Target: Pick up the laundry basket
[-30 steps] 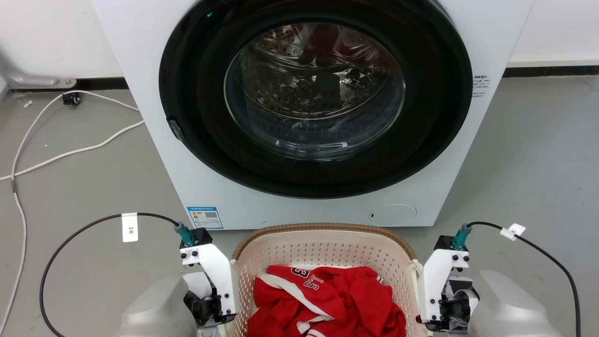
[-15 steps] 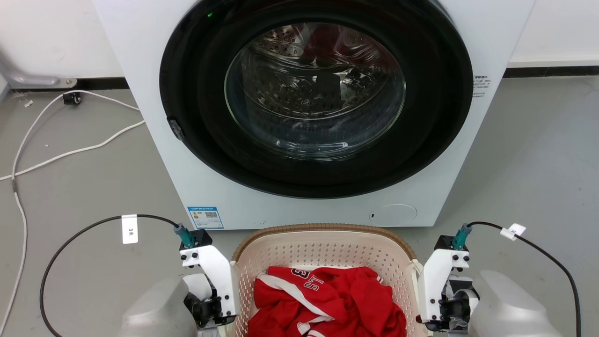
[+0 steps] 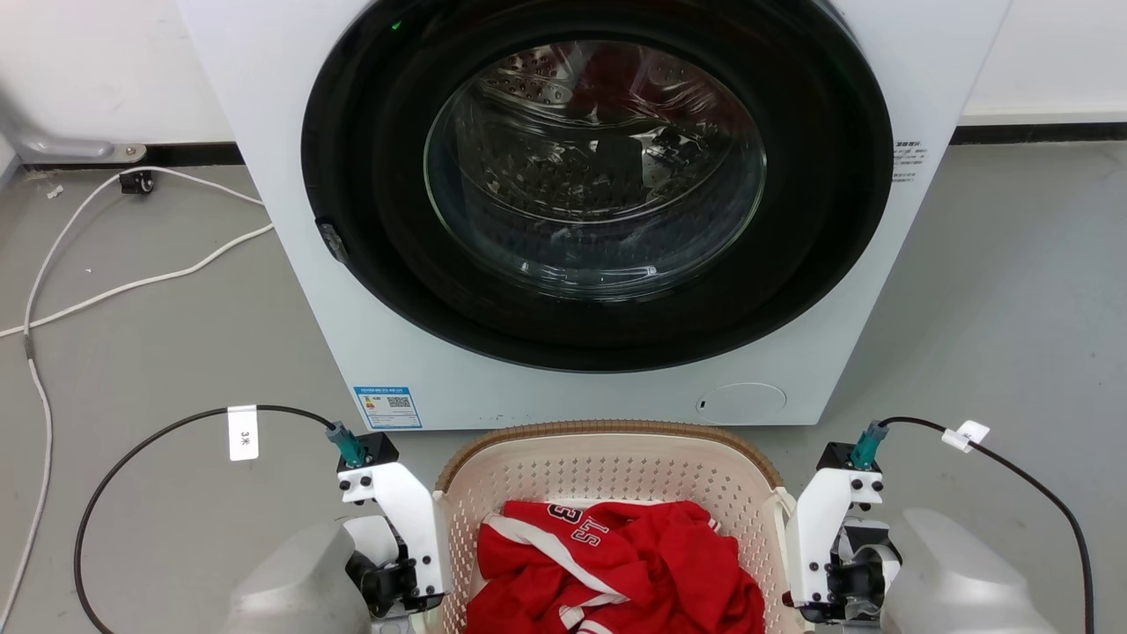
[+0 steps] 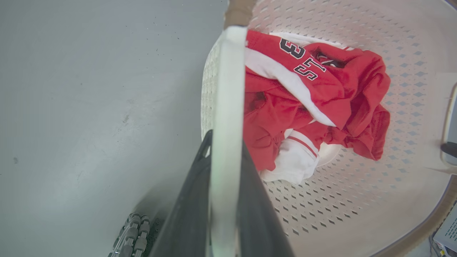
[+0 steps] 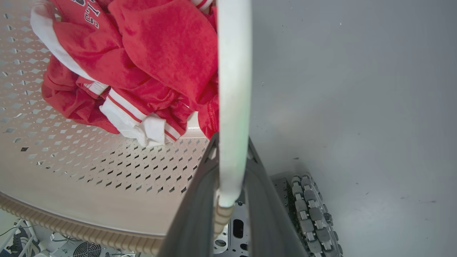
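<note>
The basket (image 3: 607, 438) is set on the floor (image 3: 1012, 308) just before the washer (image 3: 563, 396), and a garment (image 3: 616, 563) is held in it. Its left handle (image 4: 226, 89) is clasped by the left gripper (image 4: 225, 142), its right handle (image 5: 234, 71) by the right gripper (image 5: 232, 142). A cable (image 3: 132, 286) is laid left of the washer.

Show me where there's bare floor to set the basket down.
The widest bare floor lies right of the washer, back to the wall. Left of the washer, white cables cross the floor. Straight ahead is crowded: the basket sits close to the washer's front.
</note>
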Available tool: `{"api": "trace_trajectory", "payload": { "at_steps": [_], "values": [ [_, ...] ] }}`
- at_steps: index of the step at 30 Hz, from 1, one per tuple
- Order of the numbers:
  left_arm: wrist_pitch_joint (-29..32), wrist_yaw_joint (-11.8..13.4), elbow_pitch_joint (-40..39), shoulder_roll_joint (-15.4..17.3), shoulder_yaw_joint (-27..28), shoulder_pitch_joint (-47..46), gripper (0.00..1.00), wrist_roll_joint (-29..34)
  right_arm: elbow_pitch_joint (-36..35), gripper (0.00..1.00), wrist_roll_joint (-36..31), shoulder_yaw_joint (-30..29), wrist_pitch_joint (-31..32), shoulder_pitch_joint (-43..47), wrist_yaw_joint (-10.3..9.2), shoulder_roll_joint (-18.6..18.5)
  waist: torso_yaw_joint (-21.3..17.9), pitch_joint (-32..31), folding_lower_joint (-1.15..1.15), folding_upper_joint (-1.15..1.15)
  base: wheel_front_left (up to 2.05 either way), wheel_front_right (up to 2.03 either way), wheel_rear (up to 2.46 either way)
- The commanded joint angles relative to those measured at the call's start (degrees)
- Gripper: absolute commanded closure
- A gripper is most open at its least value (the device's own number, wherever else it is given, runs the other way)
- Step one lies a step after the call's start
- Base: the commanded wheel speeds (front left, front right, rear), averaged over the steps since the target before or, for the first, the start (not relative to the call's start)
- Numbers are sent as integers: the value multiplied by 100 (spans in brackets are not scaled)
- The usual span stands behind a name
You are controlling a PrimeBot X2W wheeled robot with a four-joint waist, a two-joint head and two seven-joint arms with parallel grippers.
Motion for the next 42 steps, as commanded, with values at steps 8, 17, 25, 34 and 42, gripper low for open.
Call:
{"api": "trace_trajectory", "payload": {
  "at_steps": [8,17,25,34,42],
  "values": [
    [-29,-80,-117,-177,-17,42,100,-87,-58,100,113,21,-27,-4,75,186,-3,6,0,0,0,0,0],
    [-45,-80,-115,-167,-45,51,100,-118,-59,100,157,45,-39,-5,75,186,-15,11,0,0,0,0,0],
    [-46,-81,-113,-163,-68,58,100,-152,-59,100,166,51,-51,-8,75,187,-16,25,0,0,0,0,0],
    [-50,-81,-114,-171,-98,49,100,-172,-60,100,206,52,-56,8,75,188,-16,36,0,0,0,0,0],
    [-56,-81,-86,-174,-108,65,100,-215,-60,100,249,79,-21,32,75,188,-14,35,0,0,0,0,0]
  ]
}}
